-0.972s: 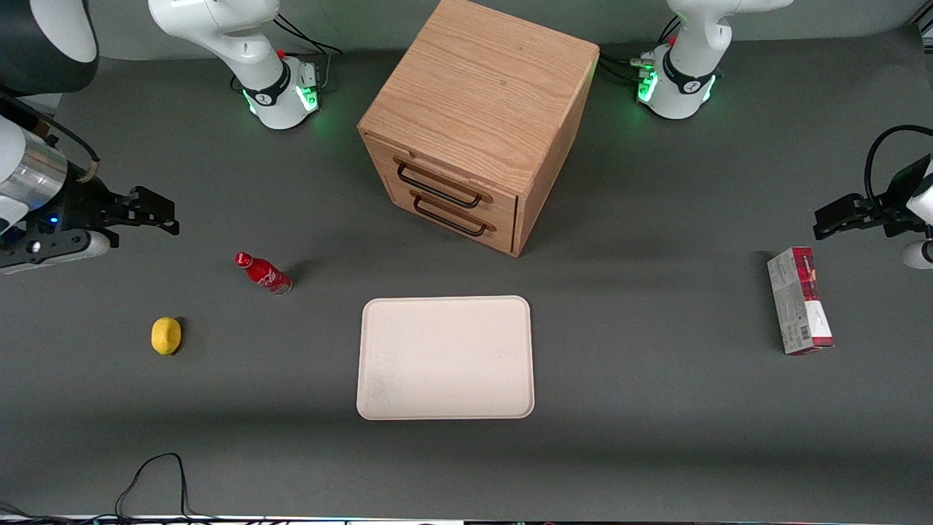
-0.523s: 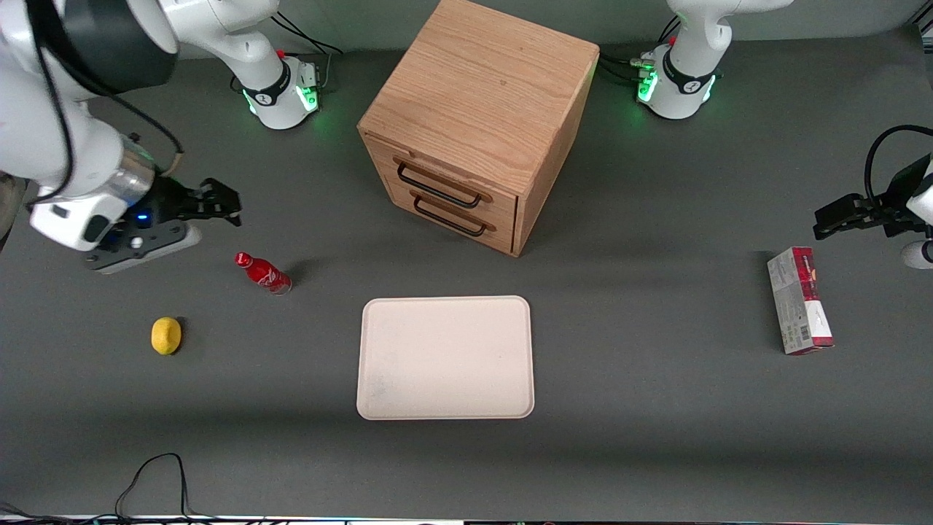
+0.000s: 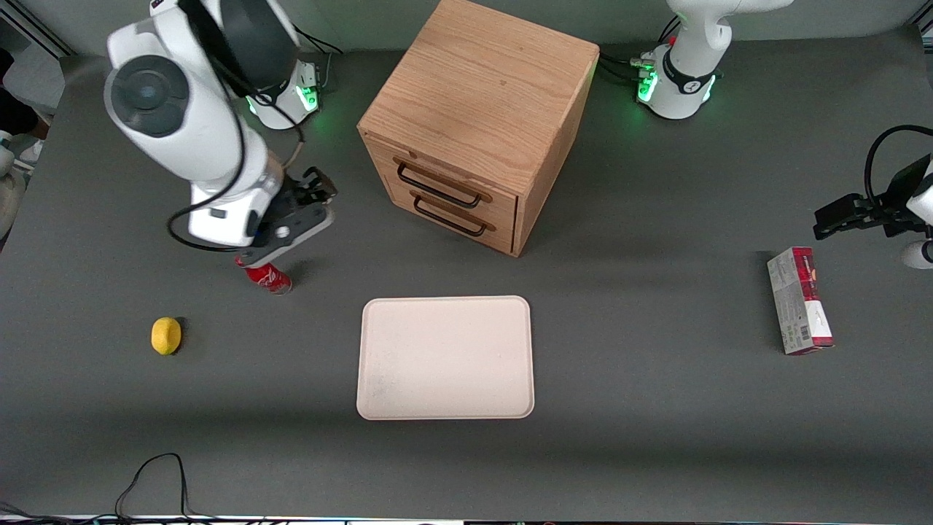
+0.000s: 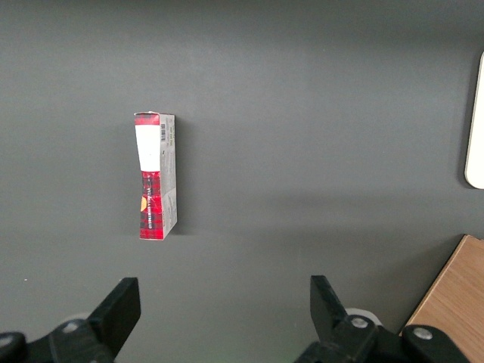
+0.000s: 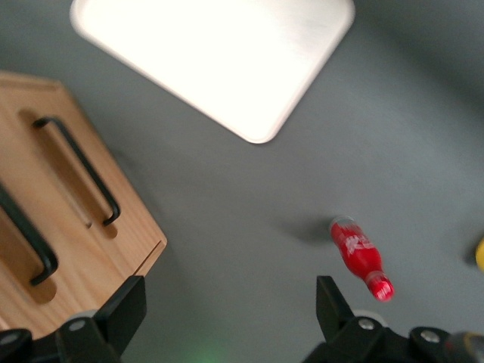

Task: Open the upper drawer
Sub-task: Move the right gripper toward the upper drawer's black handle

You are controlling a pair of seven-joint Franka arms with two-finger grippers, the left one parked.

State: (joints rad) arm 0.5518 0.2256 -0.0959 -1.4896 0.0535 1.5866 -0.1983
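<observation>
Approach phase. Gripper (image 3: 315, 191) fingers spread wide, holding nothing, above the table near the red bottle (image 3: 264, 274), well short of the cabinet (image 3: 477, 109). Upper drawer (image 3: 437, 179) looks fully closed; its handle (image 3: 436, 187) sits just above the lower drawer's handle (image 3: 450, 216). My plan: come in w/ fingers straddling the top bar only, approach square to the front, clamp, then pull straight out. Risk: catching the lower bar, they're close together.
</observation>
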